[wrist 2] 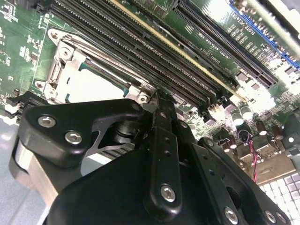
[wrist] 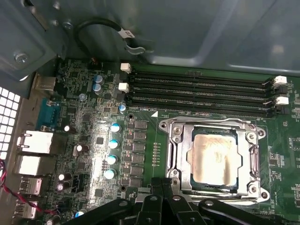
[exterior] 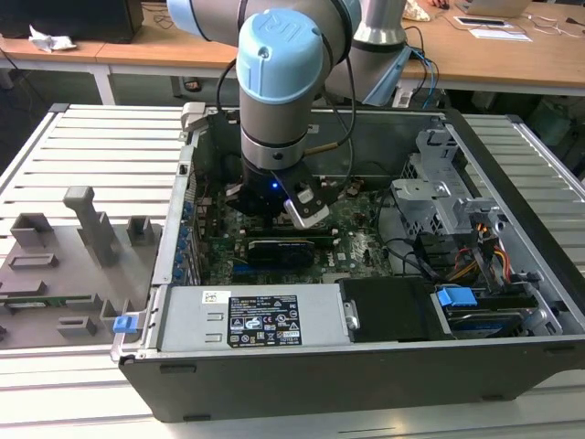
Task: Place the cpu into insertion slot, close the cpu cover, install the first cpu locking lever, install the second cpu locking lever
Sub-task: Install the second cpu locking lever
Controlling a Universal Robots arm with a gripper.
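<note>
The cpu (wrist: 214, 158) already sits in the insertion slot (wrist: 178, 161) with the cpu cover (wrist: 251, 159) lying flat around it, well inside the computer case (exterior: 302, 370). The gripper (wrist: 161, 190) hovers at the socket's edge, its fingers (wrist 2: 161, 140) pressed together, holding nothing. The cover looks thin, stiff and springy, best pushed at its metal rim, never on the fragile chip.

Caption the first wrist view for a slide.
The cpu sits in the insertion slot with the cpu cover closed, the end effector beside the socket's edge.

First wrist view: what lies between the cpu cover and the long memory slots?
In the first wrist view, only a narrow strip of bare green board separates the cpu cover from the memory slots.
</note>
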